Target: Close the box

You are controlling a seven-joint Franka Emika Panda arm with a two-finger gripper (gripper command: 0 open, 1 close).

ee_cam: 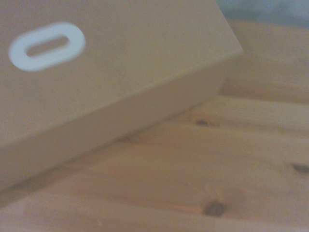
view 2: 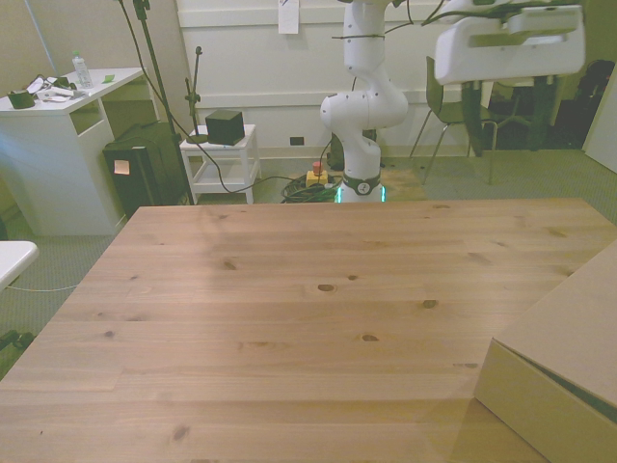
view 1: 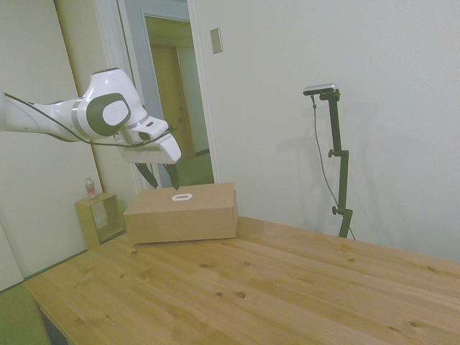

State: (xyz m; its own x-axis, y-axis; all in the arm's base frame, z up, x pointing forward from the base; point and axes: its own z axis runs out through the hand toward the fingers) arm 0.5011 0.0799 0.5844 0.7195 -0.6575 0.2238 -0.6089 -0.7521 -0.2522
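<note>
The claw (view 1: 159, 175) hangs just above the near-left end of the box (view 1: 183, 214) in the side view, its two dark fingers apart with a clear gap between them, holding nothing and touching nothing. Below it lies the lid (view 1: 185, 196), flat or nearly so, with the white handle hole (view 1: 179, 197) a little to the side of the fingertips. The box sits at the far left end of the table (view 1: 273, 287) in that view; in the front view only its corner (view 2: 559, 371) shows, at the right edge, and there a dark slit runs under the lid's edge, so I judge it not fully seated. The wrist view shows the lid (ee_cam: 111, 63) and hole (ee_cam: 47, 46) close and blurred, with bare planks (ee_cam: 203, 159) beyond. To finish well, the push should come straight down on the lid's free side, away from the hinge, with the fingertips on plain board rather than in the hole, where one could snag. A slow, light press matters: the board looks thin and may dent, and a slanted push could slide the whole box across the smooth wood. Behind it a small wooden shelf (view 1: 97, 215) stands on the floor, clear of the work.
</note>
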